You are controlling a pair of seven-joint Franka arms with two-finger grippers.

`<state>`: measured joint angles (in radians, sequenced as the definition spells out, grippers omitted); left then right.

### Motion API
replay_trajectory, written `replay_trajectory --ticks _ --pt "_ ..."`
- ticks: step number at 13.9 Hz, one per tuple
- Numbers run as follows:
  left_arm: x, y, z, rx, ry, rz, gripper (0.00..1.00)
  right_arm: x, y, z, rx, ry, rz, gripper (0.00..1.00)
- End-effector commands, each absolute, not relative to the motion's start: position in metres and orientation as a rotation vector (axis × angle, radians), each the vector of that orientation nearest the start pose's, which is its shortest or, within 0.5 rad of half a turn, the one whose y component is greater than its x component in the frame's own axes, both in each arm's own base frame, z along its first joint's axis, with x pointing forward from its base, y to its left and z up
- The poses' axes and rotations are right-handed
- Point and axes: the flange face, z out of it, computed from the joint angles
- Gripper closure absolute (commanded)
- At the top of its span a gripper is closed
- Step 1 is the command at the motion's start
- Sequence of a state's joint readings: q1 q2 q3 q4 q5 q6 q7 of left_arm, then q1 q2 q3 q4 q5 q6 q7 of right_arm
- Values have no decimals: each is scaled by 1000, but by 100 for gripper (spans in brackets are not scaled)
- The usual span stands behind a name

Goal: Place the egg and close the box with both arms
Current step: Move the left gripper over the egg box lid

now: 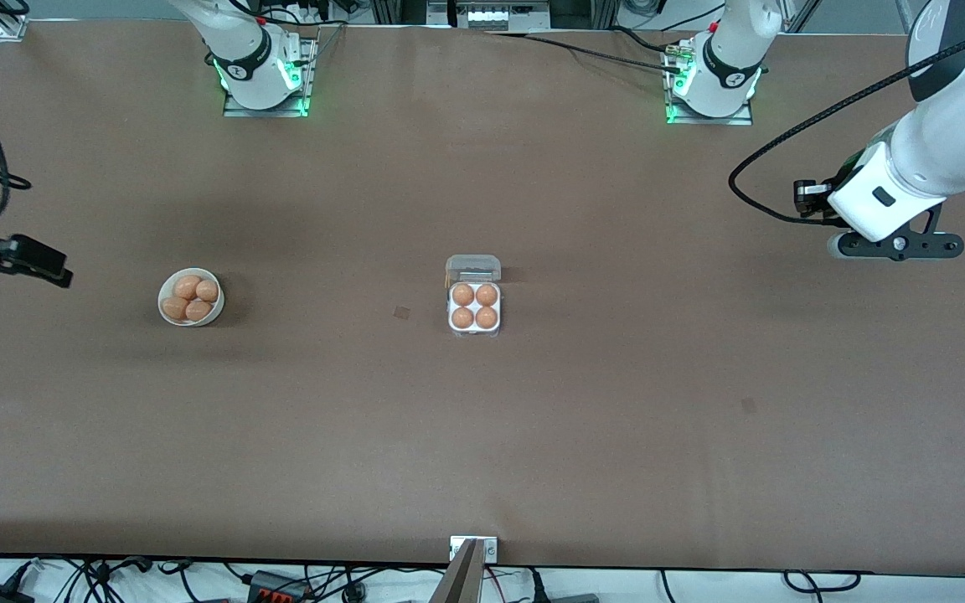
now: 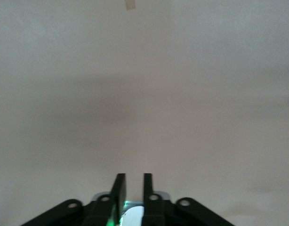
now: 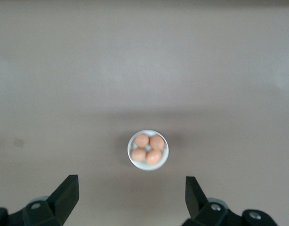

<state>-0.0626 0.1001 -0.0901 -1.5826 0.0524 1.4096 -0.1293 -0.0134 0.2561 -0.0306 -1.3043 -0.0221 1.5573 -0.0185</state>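
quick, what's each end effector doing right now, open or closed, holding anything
Left end effector: fingers nearly together, nothing between them, over bare table at the left arm's end.
Right end effector: wide open, holding nothing, above the bowl of eggs.

A robotics lab: two arm bases [image 1: 260, 71] bolted along one edge of a bare brown table [image 1: 616, 402], green status lights, cables [image 1: 281, 578] trailing off its edge.

Left tool [image 2: 134, 188], fingers narrowly apart, over bare table [image 2: 144, 94].
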Motion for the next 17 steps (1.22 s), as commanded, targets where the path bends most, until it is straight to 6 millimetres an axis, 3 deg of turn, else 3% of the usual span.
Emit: replay_trajectory --ticks 1,4,7,10,12,14,17 --pt "552 -89 553 -3042 90 450 99 608 -31 598 -3170 26 60 0" --pt "551 -110 546 -3039 152 464 99 577 -32 584 -3165 28 9 0" --pt "544 -189 508 -3004 257 510 99 555 -32 572 -3162 31 -28 0" --pt "546 -255 468 -3149 264 565 99 557 -32 575 -3159 42 -30 0" --pt "543 -298 453 -3249 204 494 99 564 -34 575 -3160 39 -35 0" --pt "522 -346 441 -3272 165 401 99 569 -33 583 -3166 22 -59 0" --pt "500 -392 404 -3329 90 236 99 569 -31 586 -3168 15 -54 0"
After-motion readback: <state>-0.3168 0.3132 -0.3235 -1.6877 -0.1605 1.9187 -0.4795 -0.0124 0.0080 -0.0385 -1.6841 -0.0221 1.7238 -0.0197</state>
